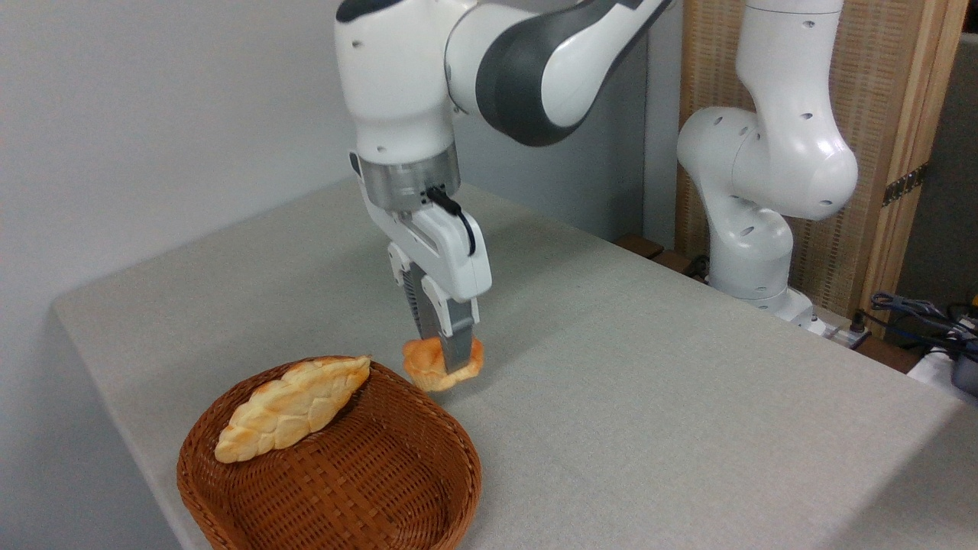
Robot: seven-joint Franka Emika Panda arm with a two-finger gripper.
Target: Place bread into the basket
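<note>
The robot arm [474, 69] reaches down from the top of the picture over a gray table [649, 367]. Its gripper [447, 359] points straight down, and its two fingers [456, 347] are squeezed on a small orange bun [432, 368]. One finger shows in front of the bun, and the other is behind it. The bun looks lifted a little off the table, just past the far right edge of the basket [336, 473]. It is not inside the basket.

The basket is round, brown and woven. It sits at the near left part of the table, close to the table's edge. A long pale loaf [294, 407] with a braided top lies in it. The loaf leans across the left side, with one end resting up on the far rim, near the bun. The rest of the basket's floor is bare.

At the far right, the white base of the arm [752, 191] stands beside the table, in front of a wooden screen [886, 114]. Some cables [917, 313] lie further right.
</note>
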